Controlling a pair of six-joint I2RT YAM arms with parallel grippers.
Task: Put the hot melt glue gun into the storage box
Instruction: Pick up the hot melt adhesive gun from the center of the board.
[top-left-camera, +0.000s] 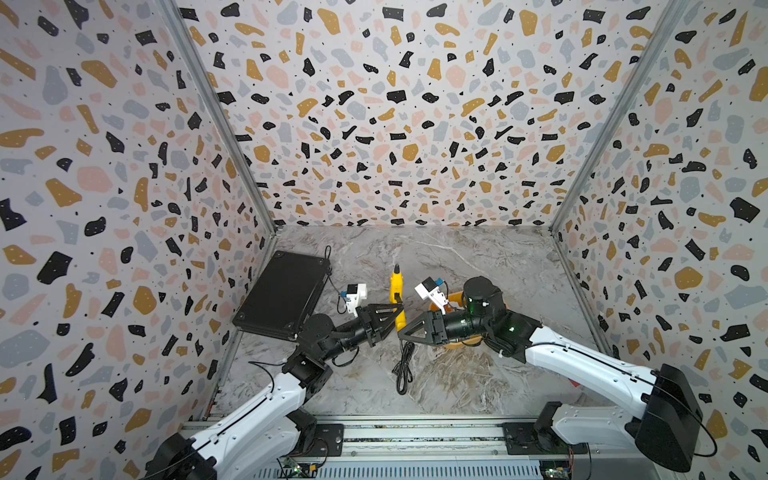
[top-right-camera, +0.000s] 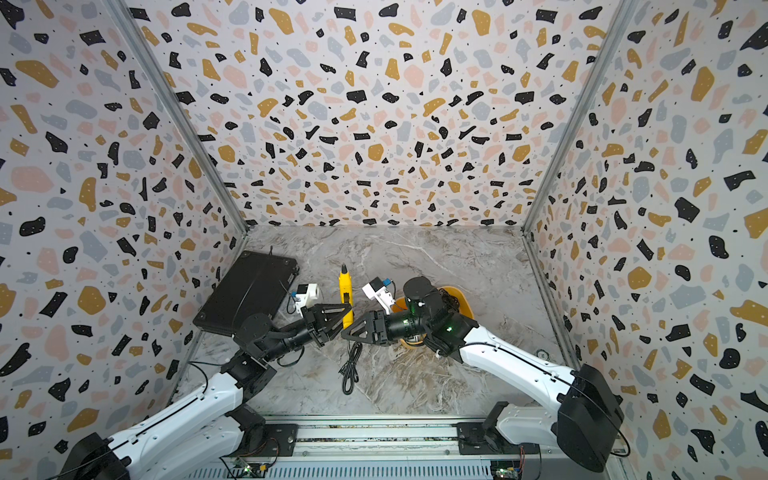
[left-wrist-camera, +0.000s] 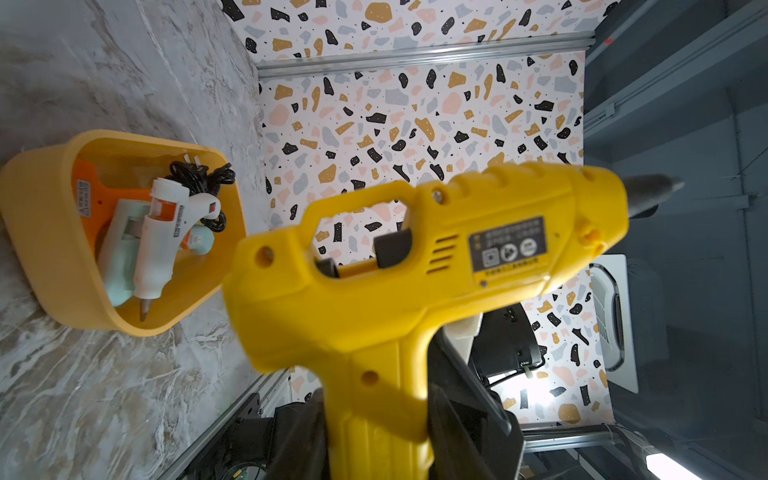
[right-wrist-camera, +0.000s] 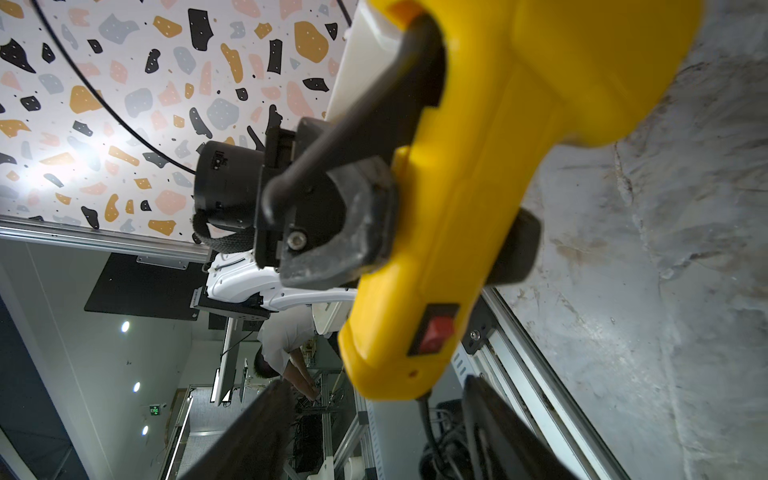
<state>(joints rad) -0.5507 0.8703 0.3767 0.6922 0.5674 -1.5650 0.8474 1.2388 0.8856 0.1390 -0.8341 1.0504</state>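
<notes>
Marble tabletop (top-left-camera: 478, 374), terrazzo walls. Black cord (top-left-camera: 404, 370) hanging in a bundle, nearer than the gun (top-left-camera: 395, 282). Right gripper (top-left-camera: 402, 331), jaws apart: fingers (right-wrist-camera: 257, 436) astride gun's butt, not touching. Left gripper (top-left-camera: 398, 316) clamped on gun's handle; gun held off the table, nozzle pointing up. Box (top-left-camera: 456, 297) right of gun, under right arm, holds other guns (left-wrist-camera: 153, 249). Black case (top-left-camera: 282, 295) left of gun.

The left arm (top-left-camera: 249, 411) and right arm (top-left-camera: 582, 361) wear glossy white shells dotted with what look like small screws, joined by black housings. Thin black cables (top-left-camera: 266, 366) trail along them. The left end effector (top-left-camera: 398, 318) and right end effector (top-left-camera: 402, 332) are black triangular frames, each with a white camera block (top-left-camera: 356, 296). A green light (top-left-camera: 513, 329) glows on the right arm.
</notes>
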